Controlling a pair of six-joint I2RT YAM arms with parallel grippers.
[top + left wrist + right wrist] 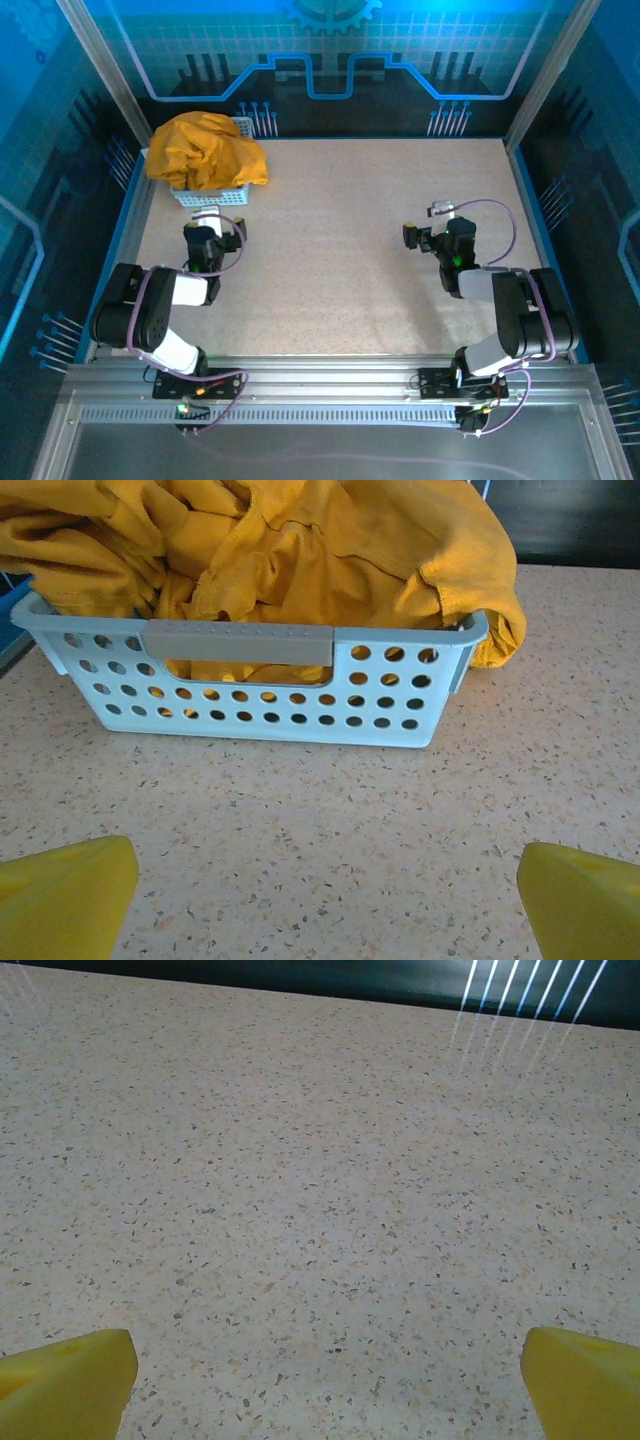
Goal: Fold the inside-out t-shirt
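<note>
t-shirt (205, 150): bunched in basket (260, 710), far left of table (340, 230)
left gripper (325, 900): released, facing basket
right gripper (325, 1380): released, over table

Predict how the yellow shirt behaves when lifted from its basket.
Probably floppy: the t-shirt lies crumpled in deep folds. Likely light, being thin cloth. One fold drapes over the basket rim, so it may drag or tip the basket.

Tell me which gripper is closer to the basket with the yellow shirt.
The left gripper: it faces the basket holding the t-shirt just ahead, while the right gripper sits over the table, far across.
</note>
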